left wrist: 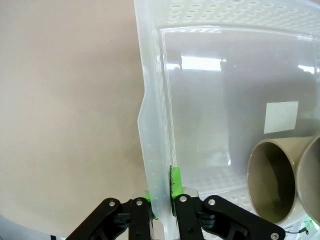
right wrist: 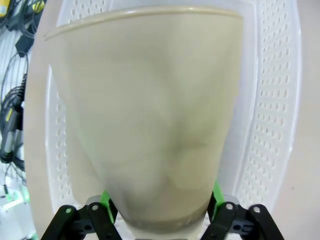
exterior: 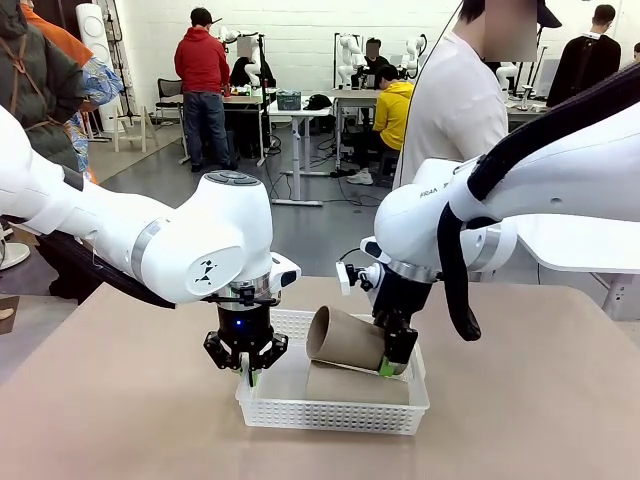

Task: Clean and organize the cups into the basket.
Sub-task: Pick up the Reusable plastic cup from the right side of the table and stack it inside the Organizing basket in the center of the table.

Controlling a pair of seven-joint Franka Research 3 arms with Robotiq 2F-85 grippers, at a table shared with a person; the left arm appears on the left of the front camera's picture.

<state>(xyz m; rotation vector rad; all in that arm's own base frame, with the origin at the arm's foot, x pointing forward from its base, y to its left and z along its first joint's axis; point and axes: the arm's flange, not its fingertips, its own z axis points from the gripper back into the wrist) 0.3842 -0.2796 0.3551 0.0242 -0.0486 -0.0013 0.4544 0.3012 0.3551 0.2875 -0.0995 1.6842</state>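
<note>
Front view: left gripper [exterior: 247, 375] clamped shut on the basket [exterior: 330, 415] at its left wall. Inside the basket, second cup [exterior: 355, 385] lying flat. Atop it, tan cup [exterior: 345, 340] tilted, base between right gripper [exterior: 393, 362] fingers at the basket's right end. Gripped or freed, cannot tell. Placing step, seemingly. Next: let go fully, lift clear without dragging it.

**Tan table in a busy workroom**

A plain tan table [exterior: 540, 400] is spread across the foreground. At its far side a person in a white top [exterior: 455, 100] is seen standing. Farther back, one person in a red jacket [exterior: 203, 70] is stood by white desks [exterior: 305, 112], and another in yellow [exterior: 392, 110] is seated. Dark cables [right wrist: 11, 115] are seen on the floor past the table's edge.
</note>
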